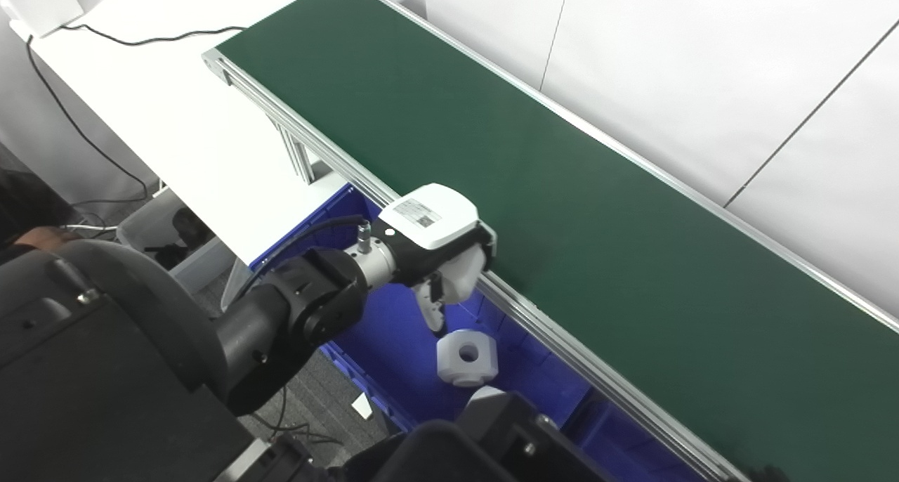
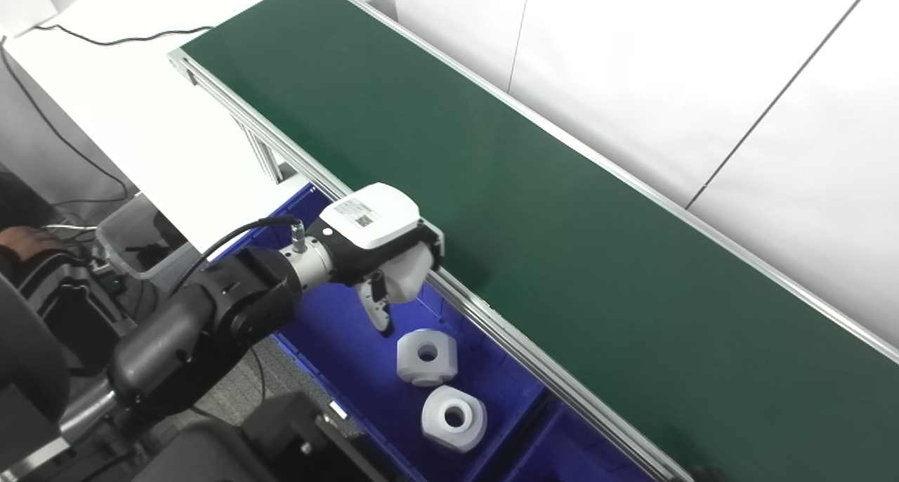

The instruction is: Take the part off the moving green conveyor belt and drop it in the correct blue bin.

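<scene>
Left hand (image 2: 383, 257) over the blue bin (image 2: 337, 341), fingers curled, holding a white part. White hex nut (image 2: 426, 356) below: rigid, light plastic; grip across flats.

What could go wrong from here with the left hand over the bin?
1. The left hand hangs right beside the belt's metal rail; swinging back toward the belt could clip it.
2. Two white parts already lie in the blue bin below; lowering the hand could knock them.
3. No part shows on the belt, so reaching now would probably grab nothing.
</scene>
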### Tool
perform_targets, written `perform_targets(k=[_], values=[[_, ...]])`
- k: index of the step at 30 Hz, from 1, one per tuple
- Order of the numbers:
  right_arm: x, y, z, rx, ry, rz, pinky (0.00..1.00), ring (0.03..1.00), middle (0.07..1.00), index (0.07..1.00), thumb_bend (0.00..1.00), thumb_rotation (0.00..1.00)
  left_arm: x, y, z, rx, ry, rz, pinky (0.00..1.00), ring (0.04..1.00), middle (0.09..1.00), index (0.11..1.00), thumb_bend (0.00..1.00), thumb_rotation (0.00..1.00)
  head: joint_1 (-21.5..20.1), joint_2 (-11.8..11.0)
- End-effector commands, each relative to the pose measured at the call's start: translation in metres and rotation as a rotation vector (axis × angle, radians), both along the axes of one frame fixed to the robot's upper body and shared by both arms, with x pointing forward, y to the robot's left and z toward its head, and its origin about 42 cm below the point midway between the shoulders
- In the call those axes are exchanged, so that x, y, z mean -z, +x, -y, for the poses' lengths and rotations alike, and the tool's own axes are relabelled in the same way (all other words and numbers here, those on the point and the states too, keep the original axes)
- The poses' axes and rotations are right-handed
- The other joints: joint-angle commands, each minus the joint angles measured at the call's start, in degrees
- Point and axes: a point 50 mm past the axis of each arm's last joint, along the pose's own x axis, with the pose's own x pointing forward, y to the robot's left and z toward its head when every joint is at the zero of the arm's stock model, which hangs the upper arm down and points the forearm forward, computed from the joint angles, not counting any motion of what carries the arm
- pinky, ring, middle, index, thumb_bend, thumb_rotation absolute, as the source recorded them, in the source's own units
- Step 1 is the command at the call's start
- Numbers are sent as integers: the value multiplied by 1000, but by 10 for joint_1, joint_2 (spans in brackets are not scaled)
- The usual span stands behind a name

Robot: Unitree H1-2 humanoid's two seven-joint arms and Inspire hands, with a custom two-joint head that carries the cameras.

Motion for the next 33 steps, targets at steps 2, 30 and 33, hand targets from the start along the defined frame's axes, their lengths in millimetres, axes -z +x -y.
perform_targets(k=[2,30,33], values=[[-6,1,-1,-5,19,30,801,844,887,892,903,868,4,-5,-13,-43,25,-23,226,301,423,505,519,0,-1,-3],[-7,11,-18,-23,35,64,771,821,860,862,888,836,68,2,-45,-97,100,-168,498,614,693,671,833,336,-41,-16],[-7,10,-16,-18,34,65,769,819,860,863,881,833,62,2,-42,-70,121,-163,778,824,844,837,988,602,-43,-15]])
